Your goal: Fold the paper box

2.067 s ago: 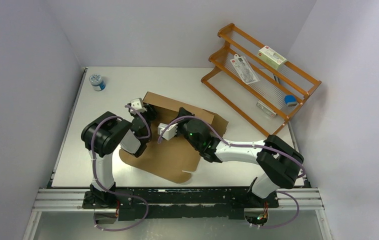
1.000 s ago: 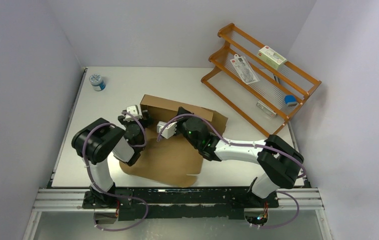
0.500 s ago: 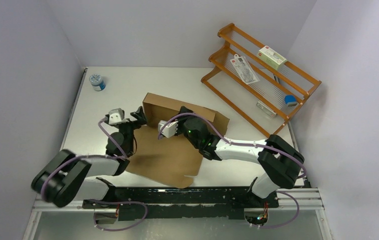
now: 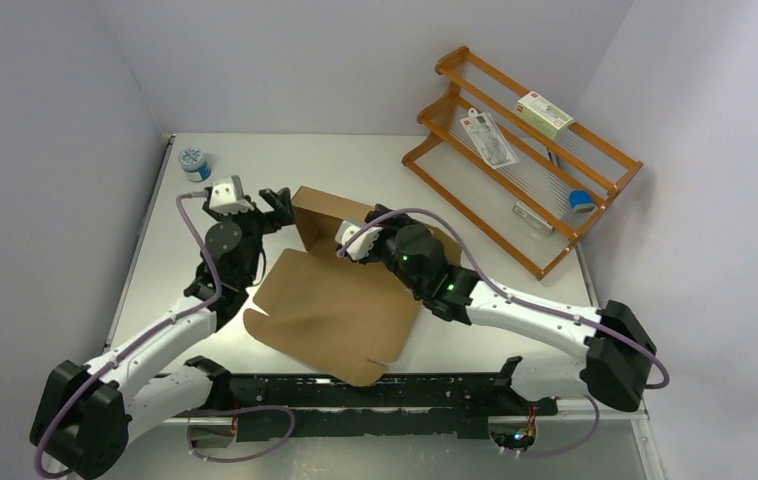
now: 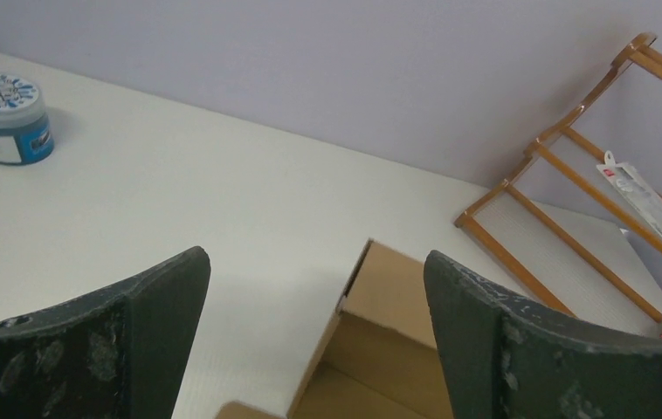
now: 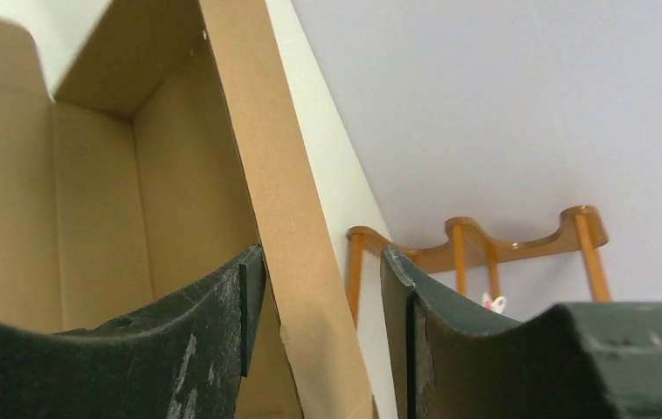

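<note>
The paper box [image 4: 330, 312] is a brown cardboard sheet lying flat mid-table, with its far wall [image 4: 317, 212] folded upright. In the left wrist view the wall's corner [image 5: 380, 301] sits ahead, between my wide-apart fingers. My left gripper [image 4: 279, 207] [image 5: 314, 297] hovers open just left of that corner, holding nothing. My right gripper [image 4: 347, 233] [image 6: 323, 292] straddles the upright wall's edge [image 6: 297, 227]. Its jaws are apart. One finger [image 6: 214, 336] lies close against the inner face. A gap shows between the cardboard and the other finger [image 6: 437, 349].
An orange wooden rack [image 4: 520, 150] with small packets stands at the back right, close to the box's right end. A blue-and-white jar [image 4: 195, 162] [image 5: 4, 118] sits at the back left corner. Grey walls enclose the table.
My left arm has swung out leftward and its gripper has come off the box, opening wider. My right gripper was shut on the wall and has opened; the wall still stands.
</note>
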Tool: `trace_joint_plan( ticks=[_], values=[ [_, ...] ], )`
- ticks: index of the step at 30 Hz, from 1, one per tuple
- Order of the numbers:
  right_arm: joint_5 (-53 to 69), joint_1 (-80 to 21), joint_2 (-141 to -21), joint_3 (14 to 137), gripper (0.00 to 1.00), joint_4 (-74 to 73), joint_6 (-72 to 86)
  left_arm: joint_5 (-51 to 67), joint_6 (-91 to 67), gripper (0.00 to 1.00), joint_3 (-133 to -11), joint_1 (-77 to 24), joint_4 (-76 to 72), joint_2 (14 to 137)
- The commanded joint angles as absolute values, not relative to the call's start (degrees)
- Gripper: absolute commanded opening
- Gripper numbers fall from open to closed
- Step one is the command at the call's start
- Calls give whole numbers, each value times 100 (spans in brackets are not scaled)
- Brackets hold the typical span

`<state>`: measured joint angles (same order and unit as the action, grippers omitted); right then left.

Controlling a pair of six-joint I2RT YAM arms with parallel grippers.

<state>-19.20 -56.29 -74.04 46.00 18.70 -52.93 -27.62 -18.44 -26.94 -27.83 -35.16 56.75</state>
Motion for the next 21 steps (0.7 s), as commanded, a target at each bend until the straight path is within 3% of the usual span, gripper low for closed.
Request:
trace_joint_plan(
  ticks=[1, 6, 14, 17, 21],
  values=[
    [-2006, -5669, -6878, 5115, 55, 883, -3530, -2204, -2065, 97, -3510, -2600, -1893, 5795],
    [-1655, -5652, -6298, 4932, 63, 562, -2881, -1236, -2338, 97, -4077, -2114, -1452, 6386],
    [-1505, -5660, -6510, 4497, 64, 560, -2950, -596, -2376, 97, -4256, -1969, -1376, 6499],
    [-1323, -5666, -6560, 4787, 64, 194, -2758, -604, -2329, 97, -4166, -1969, -1511, 6416],
    [-1990, -5669, -6426, 5374, 64, -716, -1991, -146, -2173, 97, -4498, -1969, -1451, 6689]
  ],
)
